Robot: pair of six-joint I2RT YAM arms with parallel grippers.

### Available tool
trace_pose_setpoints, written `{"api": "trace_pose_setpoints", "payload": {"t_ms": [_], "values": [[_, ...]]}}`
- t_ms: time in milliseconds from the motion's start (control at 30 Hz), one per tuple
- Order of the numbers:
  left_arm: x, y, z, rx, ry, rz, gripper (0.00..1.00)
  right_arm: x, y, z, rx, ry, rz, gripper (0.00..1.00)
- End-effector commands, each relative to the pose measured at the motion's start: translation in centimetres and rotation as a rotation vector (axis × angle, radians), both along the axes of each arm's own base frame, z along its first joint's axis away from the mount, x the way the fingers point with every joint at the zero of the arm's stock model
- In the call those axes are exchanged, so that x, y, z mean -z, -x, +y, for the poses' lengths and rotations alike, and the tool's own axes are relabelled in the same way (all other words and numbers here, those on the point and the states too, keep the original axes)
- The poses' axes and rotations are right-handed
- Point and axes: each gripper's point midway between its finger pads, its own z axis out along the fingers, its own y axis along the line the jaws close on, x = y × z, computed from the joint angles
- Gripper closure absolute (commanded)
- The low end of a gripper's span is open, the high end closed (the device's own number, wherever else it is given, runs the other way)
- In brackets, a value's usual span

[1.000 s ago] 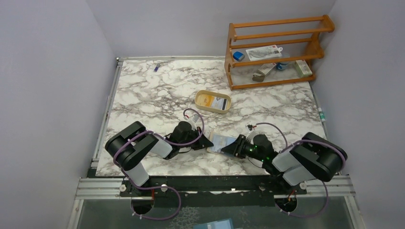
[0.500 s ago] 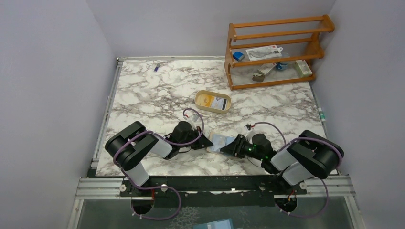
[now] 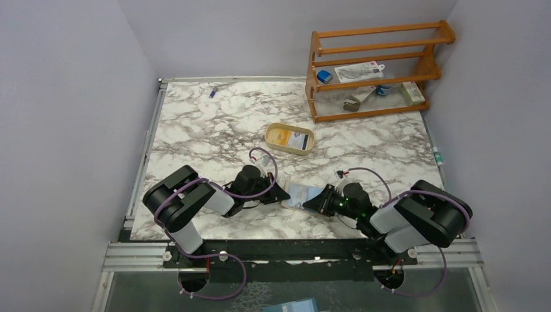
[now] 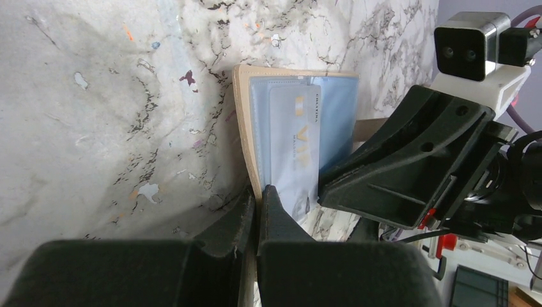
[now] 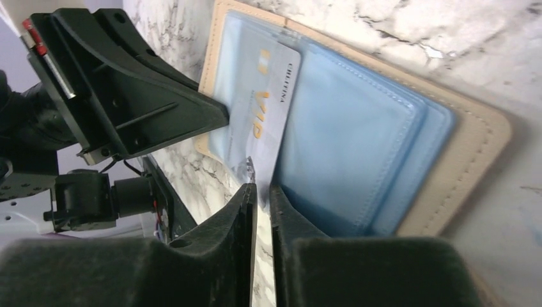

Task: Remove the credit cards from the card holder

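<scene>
The card holder (image 3: 297, 193) lies open on the marble between my two grippers, tan outside and pale blue inside (image 4: 241, 109) (image 5: 358, 147). A bluish-white credit card (image 4: 295, 144) (image 5: 262, 115) sticks partly out of its pocket. My left gripper (image 4: 259, 192) (image 3: 284, 195) is shut on the holder's tan edge. My right gripper (image 5: 262, 188) (image 3: 310, 203) is closing on the near corner of the bluish-white card. A yellow-orange card (image 3: 281, 135) and another card (image 3: 299, 141) lie in the oval tan tray (image 3: 289, 148).
A wooden rack (image 3: 373, 65) with small items stands at the back right. A small blue object (image 3: 212, 91) lies at the far left edge. Both grippers sit close together, tip to tip, near the table's front edge.
My right gripper has shifted slightly at the card's corner. The left gripper and the card holder have stayed in place.
</scene>
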Motion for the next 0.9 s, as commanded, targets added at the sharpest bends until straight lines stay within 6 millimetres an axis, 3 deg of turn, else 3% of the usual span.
{"api": "trace_pose_setpoints", "payload": {"t_ms": [0, 133, 467, 867], "values": [[3.6, 2.6, 1.7, 0.050, -0.118, 0.100, 1.00, 2.5, 0.7, -1.3, 0.017, 0.096, 0.048, 0.86], [3.6, 2.7, 1.7, 0.049, -0.117, 0.098, 1.00, 2.6, 0.6, -0.9, 0.005, 0.083, 0.053, 0.99], [3.8, 2.9, 1.9, 0.049, -0.121, 0.102, 1.00, 2.5, 0.7, -1.4, 0.027, 0.082, 0.054, 0.99], [3.8, 2.8, 1.8, 0.053, -0.121, 0.103, 1.00, 3.0, 1.9, -4.1, 0.088, 0.124, 0.064, 0.99]]}}
